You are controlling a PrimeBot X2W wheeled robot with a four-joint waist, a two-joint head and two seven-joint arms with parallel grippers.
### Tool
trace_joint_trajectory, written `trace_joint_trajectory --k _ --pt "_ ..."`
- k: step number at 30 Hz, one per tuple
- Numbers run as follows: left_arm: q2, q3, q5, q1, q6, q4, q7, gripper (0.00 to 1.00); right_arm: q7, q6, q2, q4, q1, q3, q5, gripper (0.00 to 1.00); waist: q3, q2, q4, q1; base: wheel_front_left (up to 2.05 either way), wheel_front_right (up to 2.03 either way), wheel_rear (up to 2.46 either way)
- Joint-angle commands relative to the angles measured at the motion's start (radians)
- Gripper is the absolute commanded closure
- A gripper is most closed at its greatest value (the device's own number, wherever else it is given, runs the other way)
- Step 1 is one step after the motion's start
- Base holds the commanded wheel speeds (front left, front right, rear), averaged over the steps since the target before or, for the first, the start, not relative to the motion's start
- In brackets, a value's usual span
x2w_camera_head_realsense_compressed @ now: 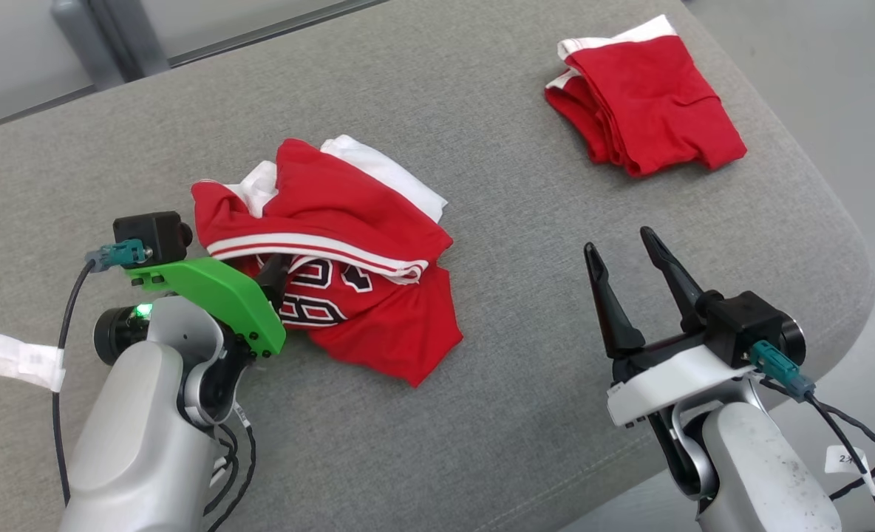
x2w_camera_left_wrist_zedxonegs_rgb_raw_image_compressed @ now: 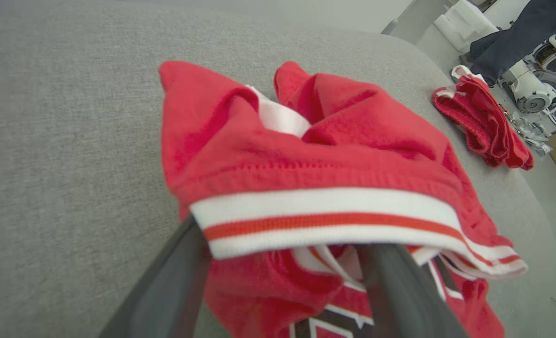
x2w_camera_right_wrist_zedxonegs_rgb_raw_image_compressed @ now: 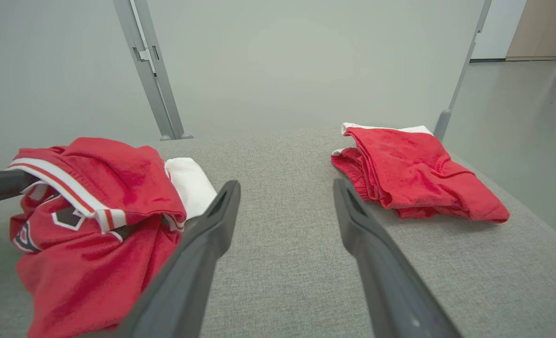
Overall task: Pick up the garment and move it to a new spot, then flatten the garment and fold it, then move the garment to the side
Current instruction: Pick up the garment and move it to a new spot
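The left gripper's (x2w_camera_head_realsense_compressed: 273,279) fingertips are hidden under the striped hem of the crumpled red jersey (x2w_camera_head_realsense_compressed: 334,214). Its jaws stand spread, with the hem draped across both fingers. The jersey lies heaped on the grey table (x2w_camera_head_realsense_compressed: 482,384), its dark number partly folded out of sight. The left arm reaches in low from the jersey's left. Well to the jersey's right, the right gripper (x2w_camera_head_realsense_compressed: 618,240) hovers, jaws spread and empty.

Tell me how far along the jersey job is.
Done: nothing certain; the red jersey lies crumpled on the grey cushion, a folded red garment far right. In hand: left gripper open, fingers under the striped trim; right gripper open, apart. Left: flatten, fold, move aside.
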Motion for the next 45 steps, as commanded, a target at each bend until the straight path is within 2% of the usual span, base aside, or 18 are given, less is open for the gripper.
trace_joint_trajectory --k 1,10,16,20,29,34,45 --pt "-0.002 0.002 0.012 -0.016 -0.010 0.012 -0.045 0.00 0.003 -0.002 -0.004 -0.005 0.012 -0.006 -0.007 0.00 -0.026 0.0000 0.054 0.0001 0.00 0.00 0.00" --pt "-0.007 -0.003 0.025 0.083 -0.049 0.008 -0.269 0.00 0.021 -0.002 -0.019 -0.024 0.064 -0.079 -0.009 0.00 -0.104 0.0000 0.200 0.0001 0.00 0.00 0.00" --pt "-0.010 0.014 0.031 0.211 -0.050 -0.028 -0.437 0.00 0.030 -0.002 -0.014 -0.043 0.112 -0.143 -0.017 0.00 -0.154 0.0000 0.281 0.0001 0.00 0.00 0.00" --pt "-0.007 0.038 0.055 0.300 -0.045 -0.065 -0.503 0.00 0.022 -0.002 -0.010 -0.043 0.134 -0.165 -0.015 0.00 -0.171 0.0000 0.313 0.0001 0.00 0.00 0.00" --pt "-0.062 0.209 0.200 0.470 -0.067 -0.276 -0.518 0.00 -0.009 -0.002 -0.020 0.026 0.154 -0.178 -0.014 0.00 -0.197 0.0000 0.349 0.0001 0.00 0.00 0.00" --pt "-0.085 0.235 0.251 0.508 -0.075 -0.310 -0.518 0.00 -0.017 -0.002 -0.017 0.071 0.164 -0.177 -0.006 0.00 -0.211 0.0000 0.349 0.0001 0.00 0.00 0.00" --pt "-0.096 0.225 0.245 0.516 -0.076 -0.331 -0.518 0.00 -0.021 -0.002 -0.019 0.108 0.149 -0.163 -0.008 0.00 -0.218 0.0000 0.345 0.0001 0.00 0.00 0.00"
